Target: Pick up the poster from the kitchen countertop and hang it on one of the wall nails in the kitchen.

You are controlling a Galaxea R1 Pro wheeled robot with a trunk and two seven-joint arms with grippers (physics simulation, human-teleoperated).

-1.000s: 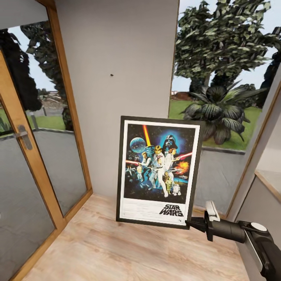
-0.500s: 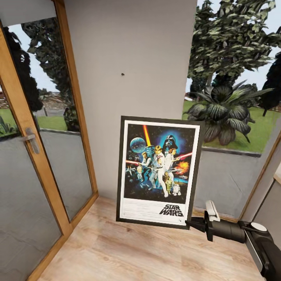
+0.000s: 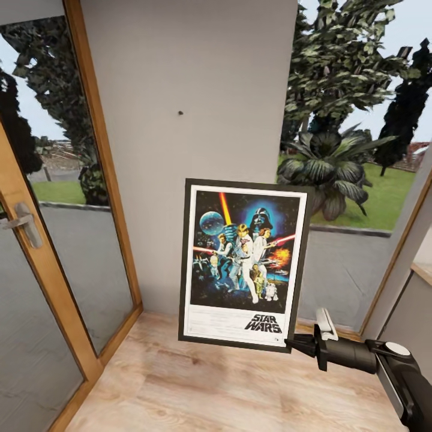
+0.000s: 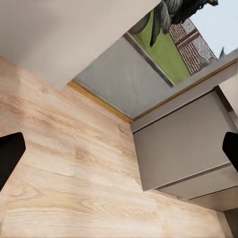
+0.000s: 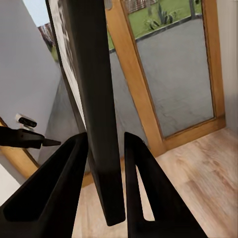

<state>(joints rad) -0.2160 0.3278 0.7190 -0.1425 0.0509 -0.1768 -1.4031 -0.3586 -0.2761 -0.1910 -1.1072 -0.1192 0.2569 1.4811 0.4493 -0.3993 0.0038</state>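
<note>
The poster [image 3: 243, 264] hangs upright in front of me, with a black frame, white border and "STAR WARS" lettering at the bottom. My right gripper [image 3: 297, 344] is shut on its lower right corner. In the right wrist view both fingers of the right gripper [image 5: 105, 141] clamp the poster's dark frame edge [image 5: 91, 74]. A wall nail [image 3: 180, 112] is a dark speck on the pale grey wall [image 3: 198, 60], above and left of the poster's top edge. My left gripper [image 4: 120, 151] is open and holds nothing, over the wood floor. The kitchen countertop is out of view.
A wood-framed glass door [image 3: 36, 252] with a metal handle [image 3: 24, 222] stands at the left. A large window [image 3: 354, 180] with garden plants behind it is at the right. A grey cabinet block [image 4: 183, 148] sits low at the right. Light wood floor [image 3: 210, 390] lies ahead.
The whole view has swung sideways a little, first one way and then back, so the wall, door and nail shift in the picture. The poster stays held in the right gripper.
</note>
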